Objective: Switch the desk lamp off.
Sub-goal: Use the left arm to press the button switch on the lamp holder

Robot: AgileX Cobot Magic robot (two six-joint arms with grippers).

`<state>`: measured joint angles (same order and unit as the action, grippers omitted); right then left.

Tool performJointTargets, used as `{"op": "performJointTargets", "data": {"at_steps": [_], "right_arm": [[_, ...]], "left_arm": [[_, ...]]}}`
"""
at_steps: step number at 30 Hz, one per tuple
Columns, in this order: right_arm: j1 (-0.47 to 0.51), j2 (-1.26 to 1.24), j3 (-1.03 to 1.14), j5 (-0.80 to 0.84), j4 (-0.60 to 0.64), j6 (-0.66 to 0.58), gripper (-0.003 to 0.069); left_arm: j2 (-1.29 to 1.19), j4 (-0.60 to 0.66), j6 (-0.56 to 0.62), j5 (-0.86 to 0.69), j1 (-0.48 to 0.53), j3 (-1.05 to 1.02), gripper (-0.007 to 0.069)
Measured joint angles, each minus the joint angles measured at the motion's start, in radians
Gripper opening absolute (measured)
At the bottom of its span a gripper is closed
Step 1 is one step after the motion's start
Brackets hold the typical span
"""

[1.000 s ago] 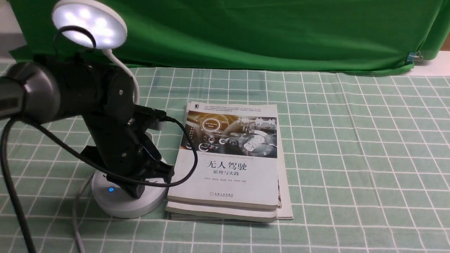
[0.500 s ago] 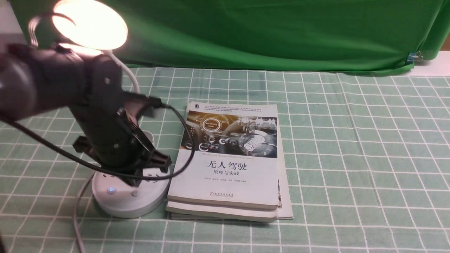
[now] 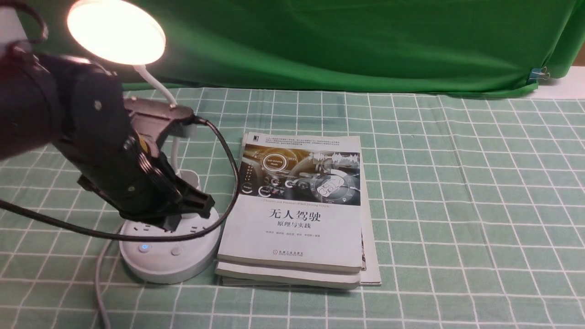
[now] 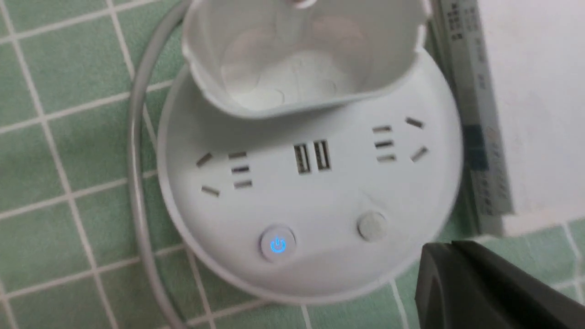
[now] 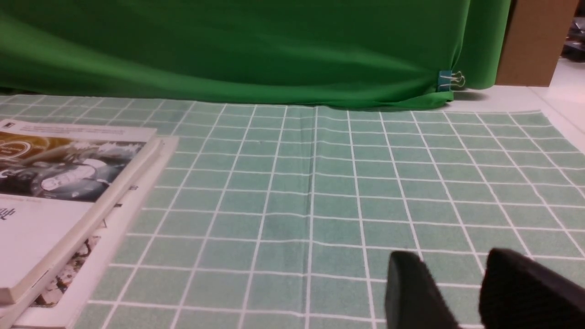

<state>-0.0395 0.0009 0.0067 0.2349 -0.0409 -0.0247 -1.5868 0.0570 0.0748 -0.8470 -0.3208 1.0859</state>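
The desk lamp (image 3: 169, 262) is located at the left of the bench (image 3: 457, 205), its round base just beside a stack of books (image 3: 297, 219); the disc head (image 3: 116, 31) is lit warm; on the base, a blue power button (image 4: 278, 244) glows near a plain button (image 4: 372, 225); the left claw (image 3: 187, 212) is held over the socketed top, and it is clenched; the right claw (image 5: 470, 292) is released, its fingers slightly parted and nothing grasped.

Smooth white plastic desk lamp (image 3: 160, 267), matt checked tablecloth (image 3: 457, 205), glossy paper book cover (image 3: 297, 219)
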Motion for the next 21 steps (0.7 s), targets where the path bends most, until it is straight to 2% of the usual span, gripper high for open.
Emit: {"op": "performJointTargets", "data": {"at_steps": [9, 21], "right_arm": [[0.000, 0.000, 0.000, 0.000, 0.000, 0.000, 0.0242], [0.000, 0.000, 0.000, 0.000, 0.000, 0.000, 0.0242]], "left_arm": [[-0.182, -0.022, 0.000, 0.069, 0.000, 0.009, 0.0000], [-0.091, -0.011, 0.001, 0.043, 0.001, -0.007, 0.0000]]}}
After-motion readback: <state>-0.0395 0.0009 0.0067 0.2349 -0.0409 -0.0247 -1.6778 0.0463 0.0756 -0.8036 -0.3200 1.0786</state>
